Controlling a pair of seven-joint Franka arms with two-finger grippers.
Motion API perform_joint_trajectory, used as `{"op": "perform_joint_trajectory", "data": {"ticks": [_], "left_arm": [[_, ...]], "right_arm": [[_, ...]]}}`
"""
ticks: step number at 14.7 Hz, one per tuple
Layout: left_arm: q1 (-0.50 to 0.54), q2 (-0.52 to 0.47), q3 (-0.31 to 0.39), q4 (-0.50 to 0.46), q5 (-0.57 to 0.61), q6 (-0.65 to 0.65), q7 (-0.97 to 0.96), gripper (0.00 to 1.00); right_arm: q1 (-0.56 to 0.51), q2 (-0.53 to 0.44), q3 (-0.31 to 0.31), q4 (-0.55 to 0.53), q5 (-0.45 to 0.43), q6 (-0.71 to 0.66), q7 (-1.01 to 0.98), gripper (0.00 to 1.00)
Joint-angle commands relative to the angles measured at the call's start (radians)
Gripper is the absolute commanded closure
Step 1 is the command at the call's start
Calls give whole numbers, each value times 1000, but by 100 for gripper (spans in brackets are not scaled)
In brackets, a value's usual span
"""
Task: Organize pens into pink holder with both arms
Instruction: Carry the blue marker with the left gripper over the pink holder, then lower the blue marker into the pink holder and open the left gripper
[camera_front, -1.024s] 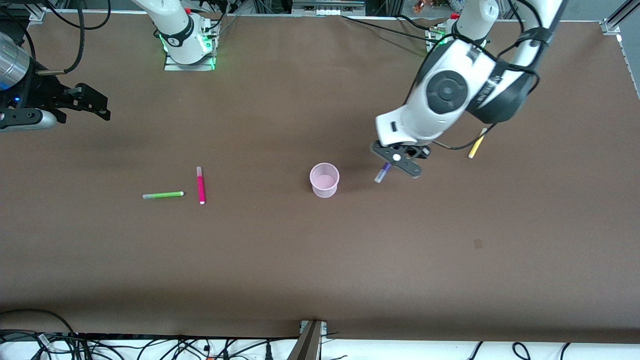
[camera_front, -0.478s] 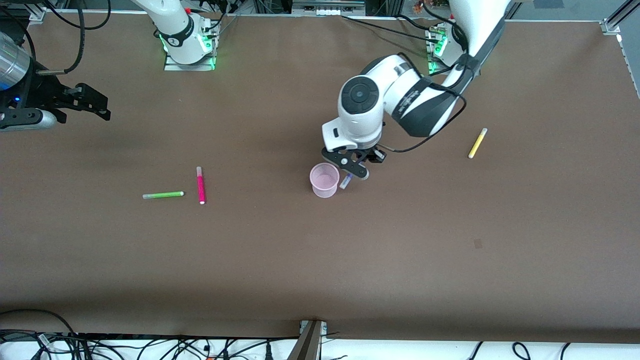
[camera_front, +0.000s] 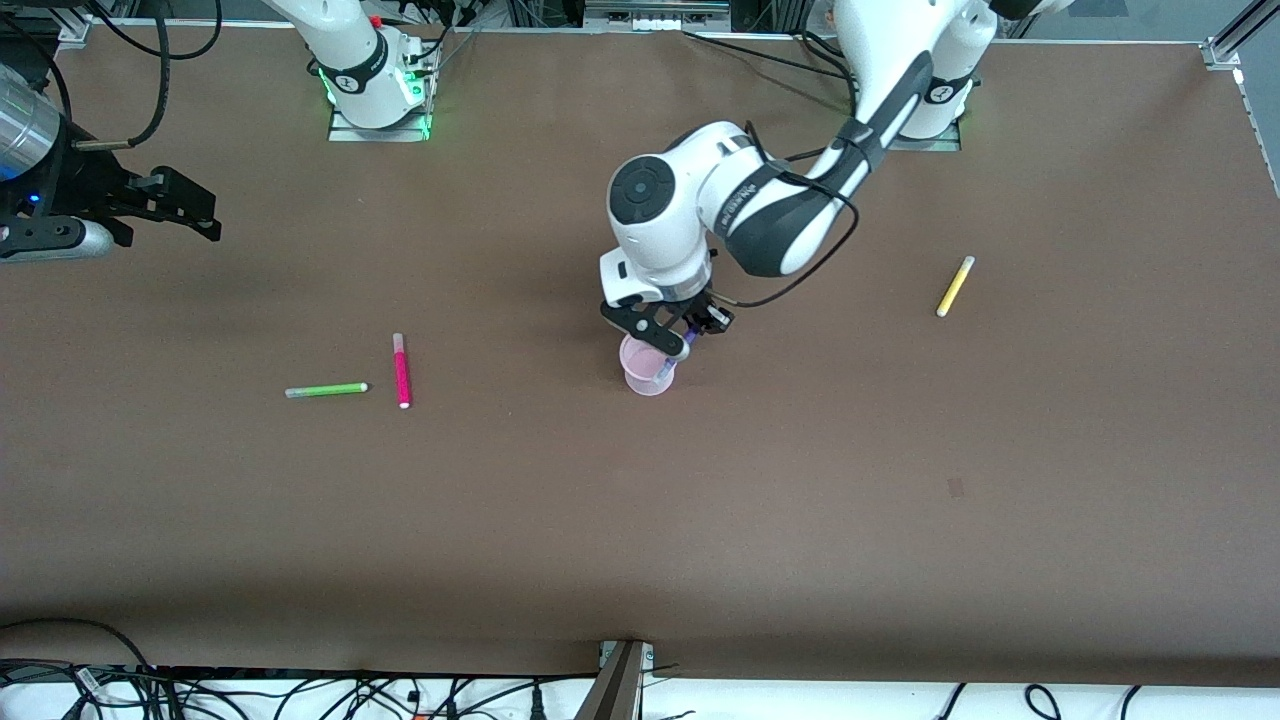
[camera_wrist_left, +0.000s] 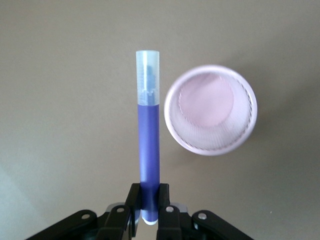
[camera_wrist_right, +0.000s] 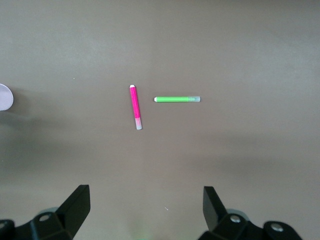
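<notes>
My left gripper (camera_front: 676, 345) hangs over the pink holder (camera_front: 647, 372), a pale translucent cup at mid-table, and is shut on the purple pen (camera_front: 668, 368). In the left wrist view the left gripper (camera_wrist_left: 149, 201) clamps the purple pen (camera_wrist_left: 149, 150) by one end. Its pale cap sticks out level beside the pink holder's (camera_wrist_left: 210, 110) mouth, not inside it. The magenta pen (camera_front: 401, 371) and green pen (camera_front: 326, 390) lie toward the right arm's end. The yellow pen (camera_front: 954, 286) lies toward the left arm's end. My right gripper (camera_front: 213, 218) waits open, high over the table's end, with the magenta pen (camera_wrist_right: 135, 107) and green pen (camera_wrist_right: 177, 99) below it.
The brown table (camera_front: 640, 520) carries only the holder and the pens. The arm bases (camera_front: 378, 100) stand along the table's edge farthest from the front camera. Cables and a metal bracket (camera_front: 622, 680) line the edge nearest to it.
My left arm has carried the purple pen to over the pink holder. The right arm has not moved.
</notes>
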Motion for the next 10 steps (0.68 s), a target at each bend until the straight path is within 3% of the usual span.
{"op": "perform_joint_trajectory", "data": {"ticks": [1,10], "left_arm": [[-29,16,24,49,21,-91,-7,97],[-81,82,37,134,29,-104,-10,96]], "right_arm": [[2,4,-1,22,1,-10,3,0],[1,6,-4,22,1,-9,0,0]]}}
